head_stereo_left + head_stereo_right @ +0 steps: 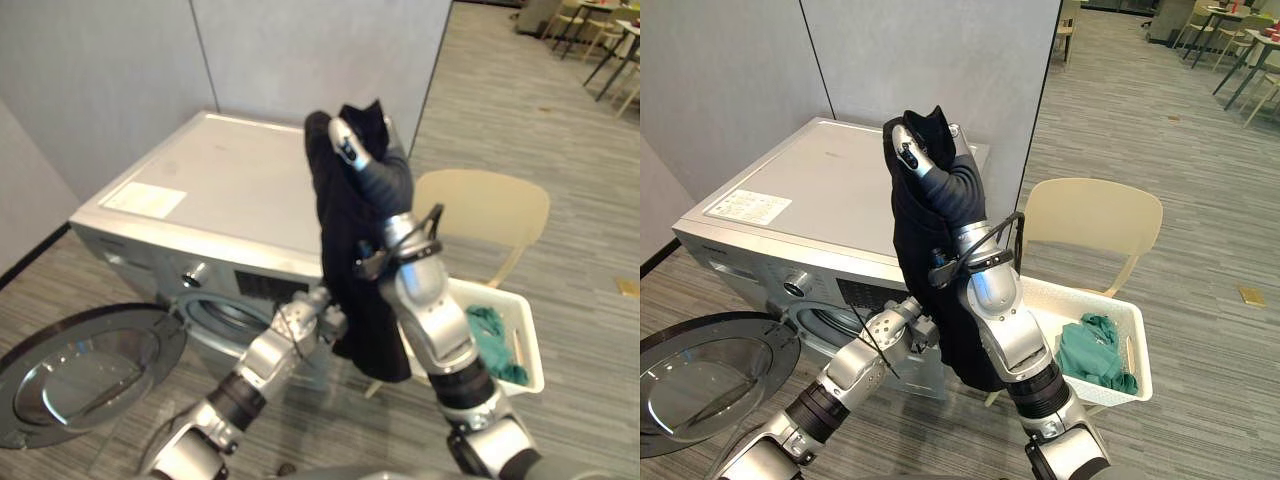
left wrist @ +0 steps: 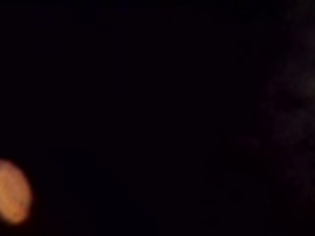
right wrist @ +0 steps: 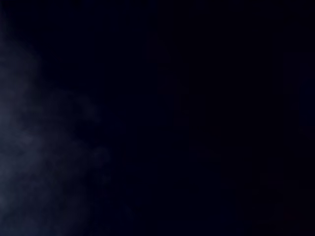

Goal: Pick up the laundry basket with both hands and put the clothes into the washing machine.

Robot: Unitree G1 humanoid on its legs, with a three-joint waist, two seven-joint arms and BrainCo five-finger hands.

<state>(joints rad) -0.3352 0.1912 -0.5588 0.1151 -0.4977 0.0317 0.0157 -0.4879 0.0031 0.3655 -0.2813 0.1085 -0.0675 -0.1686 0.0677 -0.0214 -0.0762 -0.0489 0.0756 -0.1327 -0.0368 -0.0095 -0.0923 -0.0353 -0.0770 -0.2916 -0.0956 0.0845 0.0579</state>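
Note:
My right hand (image 1: 352,152) is raised high in front of the washing machine (image 1: 230,180), its fingers curled into a black garment (image 1: 355,290) that hangs down in a long drape. My left hand (image 1: 314,320) is low against the garment's lower edge, just in front of the drum opening (image 1: 222,314). The machine's round door (image 1: 80,372) stands swung open at the lower left. The white laundry basket (image 1: 1137,340) rests on a beige chair (image 1: 1090,215) to the right, apart from both hands, with green clothes (image 1: 1092,352) in it. Dark cloth covers both wrist views.
Grey partition walls (image 1: 300,50) stand behind the machine. Tables and chairs (image 1: 600,40) are far off at the back right, across open wood-pattern floor (image 1: 580,200).

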